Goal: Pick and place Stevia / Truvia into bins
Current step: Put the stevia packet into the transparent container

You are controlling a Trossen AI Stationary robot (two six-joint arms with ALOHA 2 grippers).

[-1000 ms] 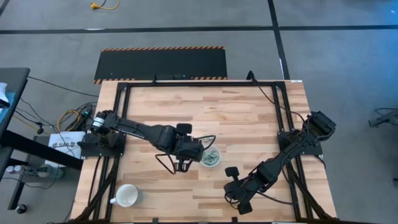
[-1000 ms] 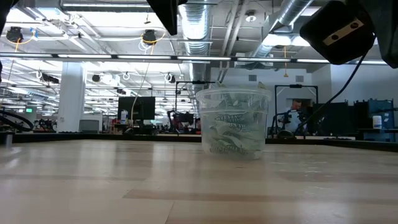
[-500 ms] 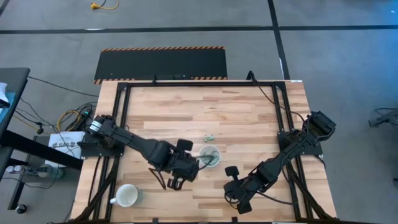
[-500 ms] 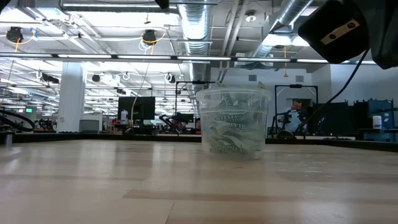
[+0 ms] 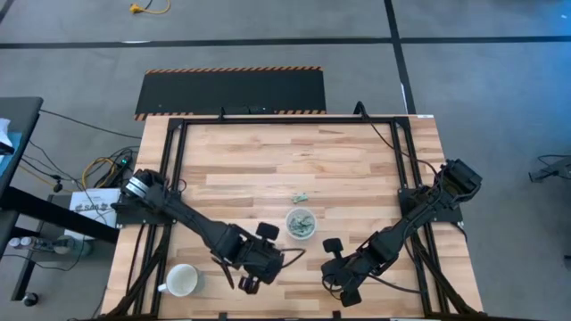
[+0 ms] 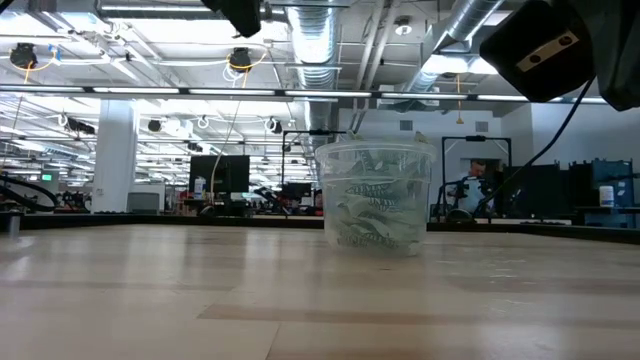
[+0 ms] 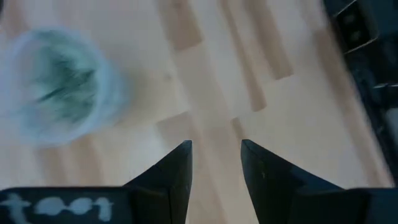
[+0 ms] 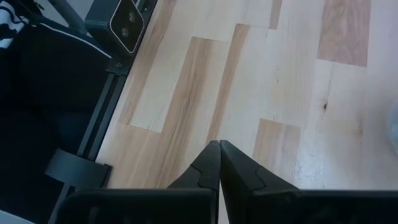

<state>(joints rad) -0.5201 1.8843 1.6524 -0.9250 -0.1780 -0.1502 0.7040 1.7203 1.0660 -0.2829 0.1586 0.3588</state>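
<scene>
Many pale green sachets [image 5: 302, 223] in clear cup [image 6: 374, 197], one stray sachet [image 5: 302, 197] beside

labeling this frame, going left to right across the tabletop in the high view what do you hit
white mug → left gripper → clear cup of sachets → right gripper. The loose sachet sits right above the cup, so it is left out.
</scene>
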